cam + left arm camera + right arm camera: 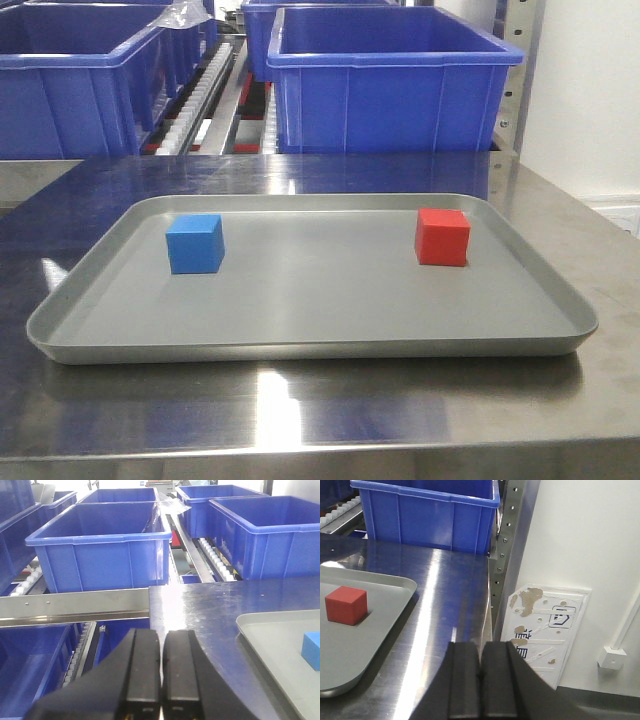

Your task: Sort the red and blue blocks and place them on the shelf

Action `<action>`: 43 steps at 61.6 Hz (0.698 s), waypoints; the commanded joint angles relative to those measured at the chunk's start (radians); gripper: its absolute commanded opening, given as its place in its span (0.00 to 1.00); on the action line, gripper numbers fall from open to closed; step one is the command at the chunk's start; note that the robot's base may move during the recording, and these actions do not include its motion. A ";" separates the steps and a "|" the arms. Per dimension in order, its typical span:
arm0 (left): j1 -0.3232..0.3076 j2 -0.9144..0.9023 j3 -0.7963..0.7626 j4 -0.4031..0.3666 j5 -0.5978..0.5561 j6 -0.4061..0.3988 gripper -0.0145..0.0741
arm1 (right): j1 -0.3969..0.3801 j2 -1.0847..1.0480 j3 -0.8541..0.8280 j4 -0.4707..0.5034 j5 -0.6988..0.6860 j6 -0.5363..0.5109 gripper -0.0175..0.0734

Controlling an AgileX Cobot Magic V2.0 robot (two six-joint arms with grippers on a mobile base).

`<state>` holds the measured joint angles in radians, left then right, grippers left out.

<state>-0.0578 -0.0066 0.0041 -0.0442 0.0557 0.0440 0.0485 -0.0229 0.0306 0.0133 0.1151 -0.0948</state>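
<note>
Grippers hover level at the brushed steel table point(300, 420): left gripper point(161, 672) and right gripper point(481, 680) both have black jaws pressed together, empty. Matte blue block point(195, 243) and red block point(442, 237), both cubes, sit well apart on the smooth grey tray point(300, 345), before the glossy blue bins point(390, 90) of the shelf point(215, 100).

Plain grey tray point(300, 345), blue block point(195, 243) at its 9 o'clock, red block point(442, 237) at 3 o'clock, dark-blue bins point(390, 90) at 12 o'clock, silver table point(300, 420), black left gripper point(161, 640), black right gripper point(481, 650), white wall point(580, 530), brown-stained white panel point(545, 620).
</note>
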 commanded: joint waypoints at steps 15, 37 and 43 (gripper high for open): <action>0.000 -0.015 0.028 -0.008 -0.094 -0.001 0.30 | -0.007 -0.009 -0.024 0.004 -0.088 -0.005 0.26; 0.000 -0.015 0.028 -0.008 -0.094 -0.001 0.30 | -0.007 -0.008 -0.026 0.067 -0.152 -0.002 0.26; 0.000 -0.015 0.028 -0.008 -0.094 -0.001 0.30 | -0.007 -0.008 -0.041 0.104 -0.148 -0.002 0.26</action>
<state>-0.0578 -0.0066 0.0041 -0.0442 0.0557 0.0440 0.0485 -0.0229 0.0306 0.0845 0.0670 -0.0948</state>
